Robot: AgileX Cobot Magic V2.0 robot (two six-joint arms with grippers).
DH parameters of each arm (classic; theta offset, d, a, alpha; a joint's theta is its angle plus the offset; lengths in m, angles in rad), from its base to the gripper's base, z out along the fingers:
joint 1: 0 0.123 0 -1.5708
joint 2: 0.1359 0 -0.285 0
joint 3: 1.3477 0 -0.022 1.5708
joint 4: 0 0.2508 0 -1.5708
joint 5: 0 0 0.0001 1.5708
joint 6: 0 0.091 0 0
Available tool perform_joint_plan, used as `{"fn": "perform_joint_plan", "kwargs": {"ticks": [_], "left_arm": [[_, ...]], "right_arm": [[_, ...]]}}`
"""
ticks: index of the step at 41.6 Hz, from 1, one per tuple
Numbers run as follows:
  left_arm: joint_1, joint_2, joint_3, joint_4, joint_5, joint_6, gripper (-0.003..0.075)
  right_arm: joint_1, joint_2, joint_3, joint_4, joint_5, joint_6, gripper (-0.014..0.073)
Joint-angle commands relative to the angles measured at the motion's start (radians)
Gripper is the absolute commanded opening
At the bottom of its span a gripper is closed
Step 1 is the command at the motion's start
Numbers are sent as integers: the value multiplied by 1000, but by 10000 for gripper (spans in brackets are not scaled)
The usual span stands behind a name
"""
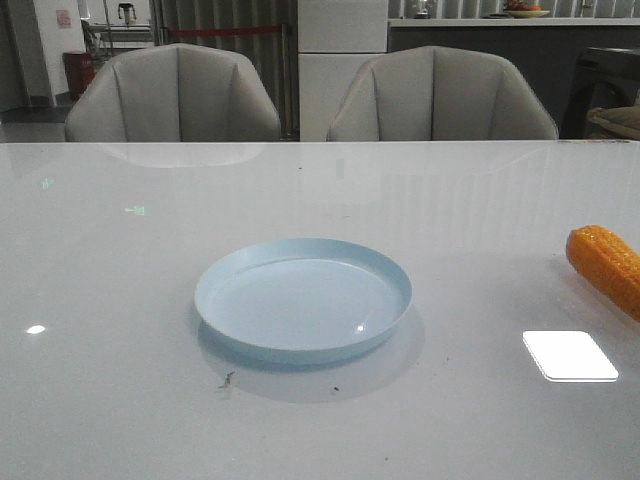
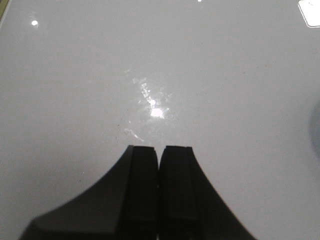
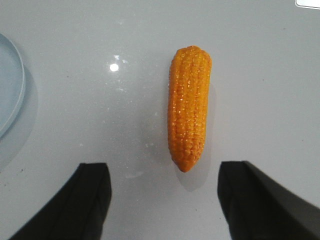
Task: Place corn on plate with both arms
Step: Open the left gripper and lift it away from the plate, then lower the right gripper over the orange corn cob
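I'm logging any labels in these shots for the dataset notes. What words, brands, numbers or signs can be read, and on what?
None can be read.
The corn, the plate and the table carry no print.
Pinkish sign on the far wall: too small and blurred to read.
Right gripper and left gripper: no markings visible.

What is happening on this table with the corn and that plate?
Nothing is being held yet. The orange-yellow bumpy corn cob lies on the glossy white table, off to the right of the round pale blue plate, which has nothing in it. The right pincer hovers open over the cob. The left pincer is shut over bare tabletop.
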Motion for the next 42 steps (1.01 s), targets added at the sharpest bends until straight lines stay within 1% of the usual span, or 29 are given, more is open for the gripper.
{"fn": "perform_joint_plan", "kwargs": {"ticks": [1, 4, 8, 15, 20, 26, 32, 42], "left_arm": [[0, -55, 7, -15, -76, -1, 89], [0, -70, 16, -17, -71, -1, 89], [0, -75, 18, -28, -65, -1, 89], [0, -75, 18, -65, -54, -1, 89], [0, -75, 18, -68, -47, -1, 88], [0, -75, 18, -68, -47, -1, 89], [0, -75, 18, -68, -47, -1, 89], [0, -75, 18, -68, -47, -1, 89]], "right_arm": [[-9, -10, -72, 6, -45, -2, 560], [-15, 9, -132, 6, -16, -2, 560], [-32, 61, -246, 6, 68, -2, 560], [-67, 213, -455, 4, 230, -2, 560], [-71, 332, -600, -32, 336, -3, 560], [-71, 476, -727, -89, 445, -3, 562], [-71, 588, -790, -89, 477, -3, 562], [-71, 713, -802, -89, 511, -3, 562]]}}
